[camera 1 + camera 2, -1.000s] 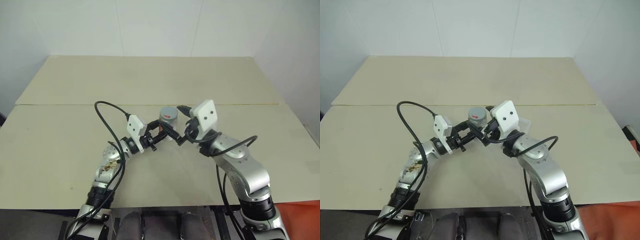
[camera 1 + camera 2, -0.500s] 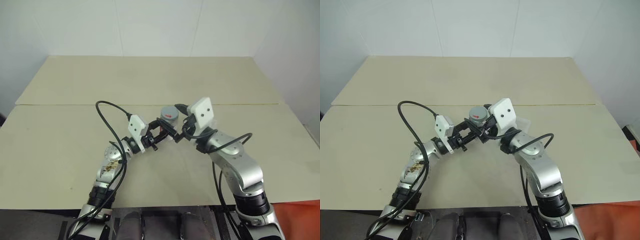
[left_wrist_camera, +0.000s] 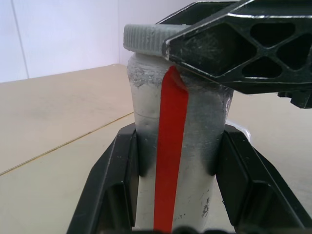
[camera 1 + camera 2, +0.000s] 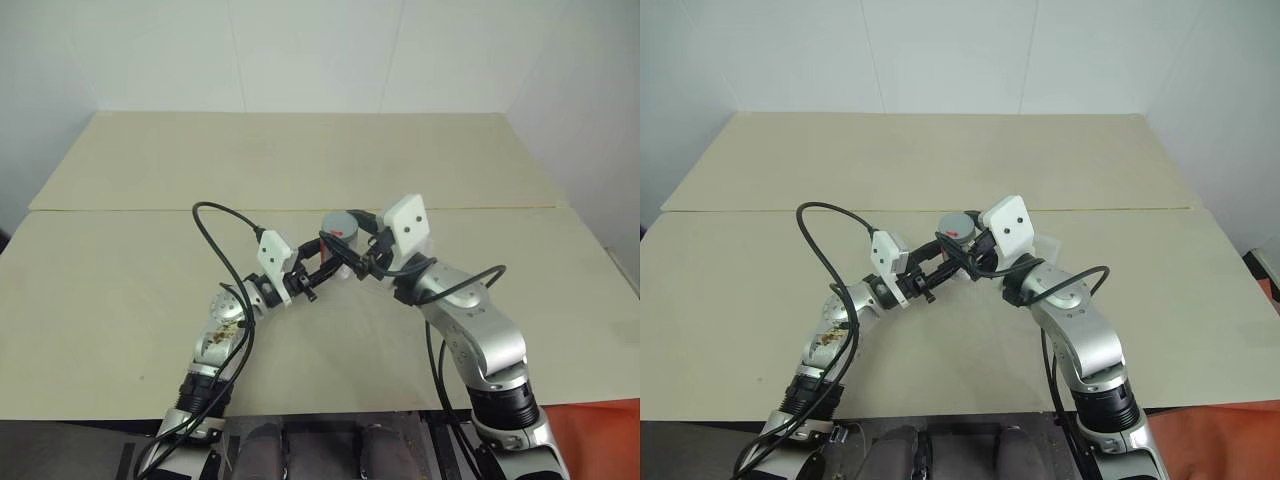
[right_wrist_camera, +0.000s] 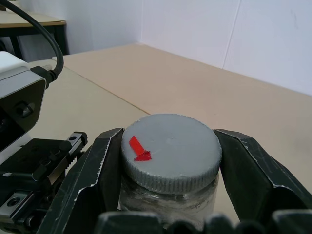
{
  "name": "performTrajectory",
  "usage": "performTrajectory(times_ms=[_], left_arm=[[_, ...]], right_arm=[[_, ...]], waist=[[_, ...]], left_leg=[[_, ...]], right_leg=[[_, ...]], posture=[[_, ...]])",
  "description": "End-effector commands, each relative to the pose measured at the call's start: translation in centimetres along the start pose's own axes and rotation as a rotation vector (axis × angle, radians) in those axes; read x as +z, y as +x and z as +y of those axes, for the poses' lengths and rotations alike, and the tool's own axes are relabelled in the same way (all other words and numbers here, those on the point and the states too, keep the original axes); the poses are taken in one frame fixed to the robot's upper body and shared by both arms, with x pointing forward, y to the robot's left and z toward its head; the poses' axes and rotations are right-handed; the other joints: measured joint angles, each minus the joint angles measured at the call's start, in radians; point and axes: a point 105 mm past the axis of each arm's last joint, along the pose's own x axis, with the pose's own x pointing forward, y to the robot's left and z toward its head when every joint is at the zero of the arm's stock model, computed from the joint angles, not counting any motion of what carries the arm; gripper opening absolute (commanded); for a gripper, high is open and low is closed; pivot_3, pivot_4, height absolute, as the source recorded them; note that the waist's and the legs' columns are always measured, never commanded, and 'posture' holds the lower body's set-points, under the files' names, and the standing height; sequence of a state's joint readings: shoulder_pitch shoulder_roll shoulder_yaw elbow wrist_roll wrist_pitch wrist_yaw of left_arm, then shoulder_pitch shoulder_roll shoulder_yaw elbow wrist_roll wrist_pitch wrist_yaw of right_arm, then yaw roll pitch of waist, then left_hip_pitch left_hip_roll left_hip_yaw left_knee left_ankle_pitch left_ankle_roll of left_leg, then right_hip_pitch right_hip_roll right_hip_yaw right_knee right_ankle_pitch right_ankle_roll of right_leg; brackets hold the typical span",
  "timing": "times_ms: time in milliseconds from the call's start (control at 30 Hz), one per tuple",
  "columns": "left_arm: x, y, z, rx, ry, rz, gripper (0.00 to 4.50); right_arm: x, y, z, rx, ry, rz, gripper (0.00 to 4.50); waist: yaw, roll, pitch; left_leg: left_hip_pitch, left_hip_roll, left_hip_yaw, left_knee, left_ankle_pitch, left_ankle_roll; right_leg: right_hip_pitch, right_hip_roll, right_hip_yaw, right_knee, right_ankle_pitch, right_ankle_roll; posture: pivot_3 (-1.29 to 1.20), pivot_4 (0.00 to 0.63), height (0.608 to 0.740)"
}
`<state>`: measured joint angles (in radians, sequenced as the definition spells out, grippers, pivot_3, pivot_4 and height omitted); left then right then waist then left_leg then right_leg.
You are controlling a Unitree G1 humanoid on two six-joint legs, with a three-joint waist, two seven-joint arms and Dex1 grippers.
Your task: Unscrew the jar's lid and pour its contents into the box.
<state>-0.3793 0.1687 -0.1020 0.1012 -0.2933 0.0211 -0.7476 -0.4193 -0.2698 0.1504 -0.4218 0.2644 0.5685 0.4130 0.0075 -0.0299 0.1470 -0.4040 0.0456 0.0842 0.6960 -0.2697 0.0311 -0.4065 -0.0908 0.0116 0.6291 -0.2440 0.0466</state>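
The jar (image 3: 180,146), silvery-grey with a red strip down its side, is upright over the middle of the table. My left gripper (image 4: 333,262) is shut on its body, one black finger on each side. The grey lid (image 5: 180,146) with its small red mark sits on top of the jar, and my right gripper (image 5: 170,168) is shut on its rim from the right. The contents are hidden inside the jar. Part of the clear whitish box (image 4: 1044,246) lies on the table just behind my right wrist.
The beige table (image 4: 300,160) stretches wide around the arms, with a seam running across it behind the jar. A black cable (image 4: 215,235) loops up from my left forearm. White walls close off the far edge.
My right gripper's fingers stood open around the lid and have now closed onto it. The left gripper and the jar have stayed put.
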Motion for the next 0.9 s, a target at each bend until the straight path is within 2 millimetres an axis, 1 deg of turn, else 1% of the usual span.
performTrajectory(times_ms=[33,133,300,467,700,900], left_arm=[[0.8,0.3,-0.7,-0.045,0.017,-0.031,1.86],[0.9,0.0,-1.2,-0.084,-0.003,-0.030,1.86],[1.7,-0.7,-2.7,-0.210,-0.073,-0.066,1.86],[1.8,-1.2,-4.0,-0.325,-0.101,-0.040,1.86],[1.8,-1.2,-4.7,-0.409,-0.073,-0.020,1.86],[1.9,-0.8,-5.0,-0.432,-0.055,-0.031,1.86]], right_arm=[[1.5,-0.2,0.4,0.040,-0.038,-0.063,2.81],[1.5,-0.7,0.5,0.094,-0.035,-0.062,2.81],[1.4,-2.9,0.8,0.297,-0.055,-0.046,2.81],[1.5,-4.2,0.8,0.444,-0.040,-0.041,2.81],[1.5,-5.2,-0.1,0.629,0.005,-0.057,2.81],[2.1,-5.4,-0.6,0.757,0.035,-0.105,2.81]], waist=[[0.000,0.000,0.000],[-0.001,0.000,0.000],[0.002,0.000,0.000],[-0.002,0.000,0.000],[-0.001,0.000,0.000],[0.002,0.000,0.000]], left_leg=[[0.000,0.000,0.000,0.000,0.000,0.000],[0.000,0.000,0.000,0.000,0.000,0.000],[0.000,0.000,0.000,0.000,0.000,0.000],[0.001,0.000,-0.001,0.000,0.000,0.000],[0.001,0.000,-0.001,0.000,0.000,0.000],[0.001,0.000,-0.001,0.000,0.000,0.000]], right_leg=[[0.000,0.000,0.000,0.000,0.000,0.000],[0.000,0.000,0.000,0.000,0.000,0.000],[0.000,0.000,0.000,-0.001,0.000,0.000],[0.000,0.000,0.000,0.000,0.000,0.000],[0.001,0.000,0.000,-0.001,0.000,0.000],[0.001,0.000,0.001,0.000,0.000,0.000]], posture=[[0.00,0.150,0.740],[0.00,0.150,0.740],[0.00,0.150,0.740],[0.00,0.150,0.740],[0.00,0.150,0.740],[0.00,0.150,0.740]])
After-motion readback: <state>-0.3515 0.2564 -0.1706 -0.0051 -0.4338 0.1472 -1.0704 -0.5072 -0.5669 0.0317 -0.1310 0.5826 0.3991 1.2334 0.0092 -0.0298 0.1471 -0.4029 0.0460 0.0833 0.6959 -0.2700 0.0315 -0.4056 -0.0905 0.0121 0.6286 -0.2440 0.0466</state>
